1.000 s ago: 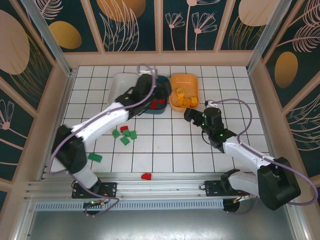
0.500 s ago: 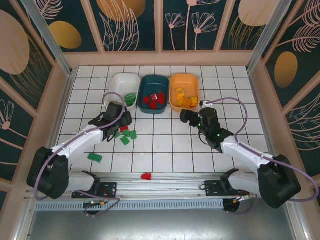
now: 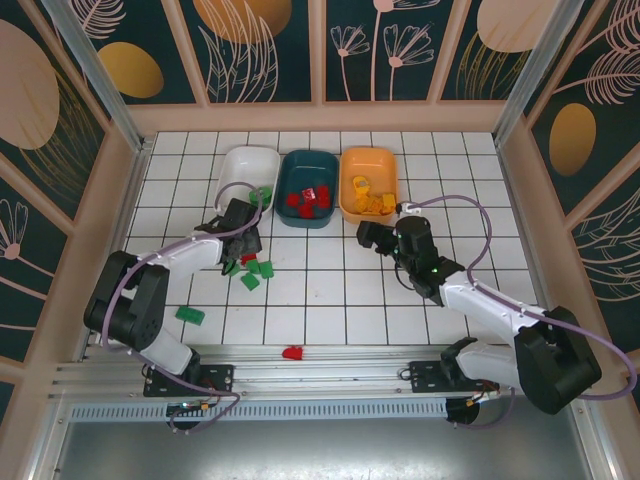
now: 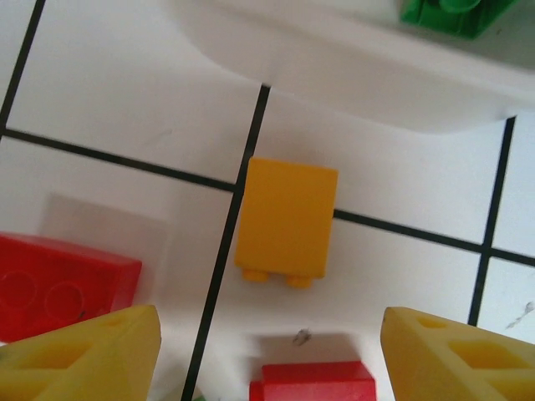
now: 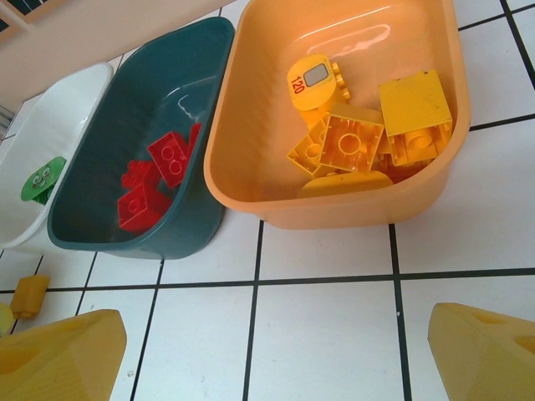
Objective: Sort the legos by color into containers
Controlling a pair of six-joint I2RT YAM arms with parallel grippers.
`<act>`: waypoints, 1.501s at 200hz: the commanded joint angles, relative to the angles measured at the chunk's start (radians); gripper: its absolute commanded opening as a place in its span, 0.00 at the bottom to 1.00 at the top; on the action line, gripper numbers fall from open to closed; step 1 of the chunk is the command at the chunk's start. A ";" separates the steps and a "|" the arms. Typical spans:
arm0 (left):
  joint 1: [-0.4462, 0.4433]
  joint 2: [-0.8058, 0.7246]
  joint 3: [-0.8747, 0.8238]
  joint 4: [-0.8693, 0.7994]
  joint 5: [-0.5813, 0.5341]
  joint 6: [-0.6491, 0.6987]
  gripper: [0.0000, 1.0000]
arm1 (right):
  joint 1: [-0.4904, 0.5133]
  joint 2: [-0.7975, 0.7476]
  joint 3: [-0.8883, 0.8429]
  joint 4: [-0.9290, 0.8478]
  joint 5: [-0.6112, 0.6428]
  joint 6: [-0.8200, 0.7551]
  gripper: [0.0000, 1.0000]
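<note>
Low over the floor, my left gripper [image 4: 272, 359] is open just in front of the white container [image 4: 334, 75]. An orange lego [image 4: 286, 219] lies ahead of its fingertips, one red lego [image 4: 313, 383] sits between them untouched, and another red lego [image 4: 58, 280] is to the left. From above, the left gripper [image 3: 243, 240] hovers over a cluster of green legos [image 3: 258, 275]. My right gripper [image 5: 272, 359] is open and empty over bare tiles before the orange container [image 5: 251, 192] of yellow-orange legos [image 5: 368, 134]. The teal container [image 5: 84, 225] holds red legos [image 5: 155, 175].
A green lego [image 3: 190, 315] lies alone at the front left and a red lego [image 3: 292, 352] near the front rail. One green lego [image 3: 262, 193] sits in the white container [image 3: 240, 165]. Wooden walls ring the tiled floor.
My left arm pulled back from above the teal container and came down to the floor in front of the white container. The right gripper drifted a little to the left, staying open.
</note>
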 commanded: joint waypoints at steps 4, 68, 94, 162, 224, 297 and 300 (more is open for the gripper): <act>0.007 0.044 0.047 0.014 -0.041 0.033 0.70 | 0.006 0.011 0.031 0.012 0.024 -0.018 0.94; 0.018 0.158 0.078 0.032 -0.056 0.039 0.64 | 0.007 0.002 0.031 0.007 0.028 -0.021 0.94; 0.026 0.185 0.084 0.053 -0.050 0.048 0.61 | 0.006 0.002 0.032 0.003 0.027 -0.022 0.93; 0.032 0.201 0.093 0.092 -0.017 0.059 0.41 | 0.006 -0.004 0.032 -0.001 0.028 -0.023 0.90; 0.030 0.035 0.063 0.052 0.020 0.046 0.26 | 0.006 -0.013 0.029 0.000 0.040 -0.023 0.89; -0.203 0.002 0.301 0.058 0.175 -0.010 0.24 | -0.087 -0.048 -0.013 0.008 0.045 0.056 0.89; -0.214 0.018 0.323 0.069 0.189 -0.008 0.24 | -0.097 -0.051 -0.017 0.010 0.039 0.063 0.89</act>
